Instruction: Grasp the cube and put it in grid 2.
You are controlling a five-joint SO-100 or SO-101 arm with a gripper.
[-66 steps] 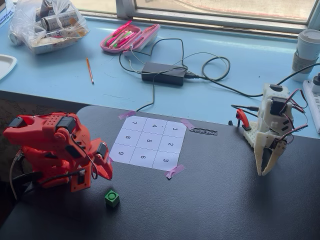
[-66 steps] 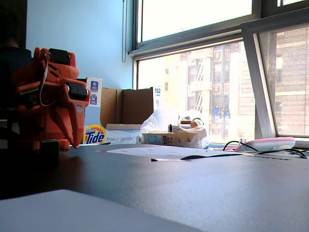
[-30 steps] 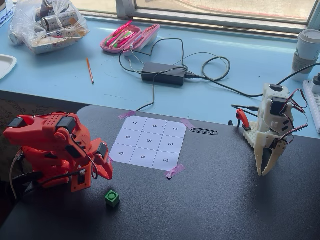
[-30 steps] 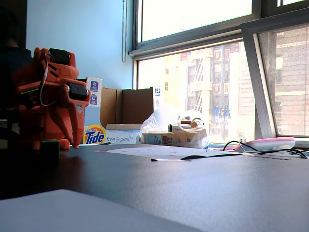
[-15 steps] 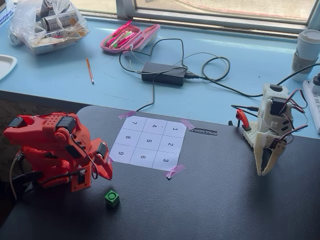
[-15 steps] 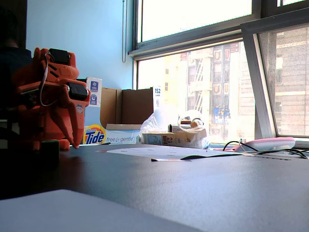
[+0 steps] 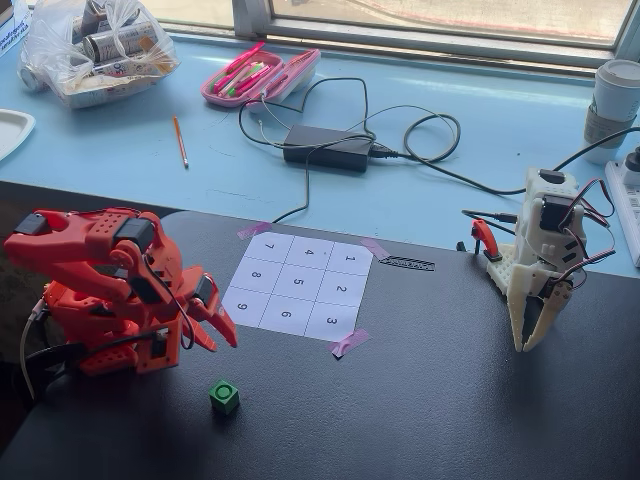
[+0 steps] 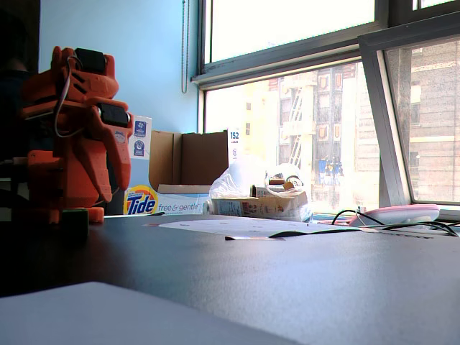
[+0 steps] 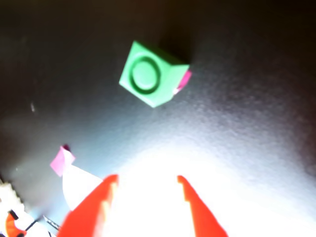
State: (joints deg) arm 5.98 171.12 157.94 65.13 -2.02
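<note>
Arm: orange arm (image 7: 100, 290) at the left edge of the dark table (image 7: 450, 400) in a fixed view, folded low over its base, tool end pointing down and toward the sheet.
Gripper: gripper (image 7: 215, 330) hangs above the table, empty; in the wrist view its two orange fingers (image 9: 91, 207) stand parted with a clear gap between them, holding nothing.
Cube: green cube (image 7: 224, 397) rests on the bare table, near the gripper tips but apart from them, on the camera side of them in that fixed view. In the wrist view the cube (image 9: 148, 75) lies ahead of the fingers, round mark on its top face, turned at an angle to them.
Cube, low fixed view: a dark green block (image 8: 74, 221) in shadow in front of the arm's base.
Numbered sheet: white paper sheet (image 7: 299, 286) with nine cells, taped at its corners with pink tape (image 7: 349, 343), well apart from the cube.
Cell 2: grid 2 (image 7: 342, 291) is the middle cell of the sheet's right column in that fixed view, between cells 1 and 3; nothing lies on it.
Second arm: white arm (image 7: 540, 260) at the table's right edge, pointing down.
Background: power adapter (image 7: 328, 147) with cables, pink pencil case (image 7: 260, 75) and pencil (image 7: 179, 141) on the blue surface behind.
</note>
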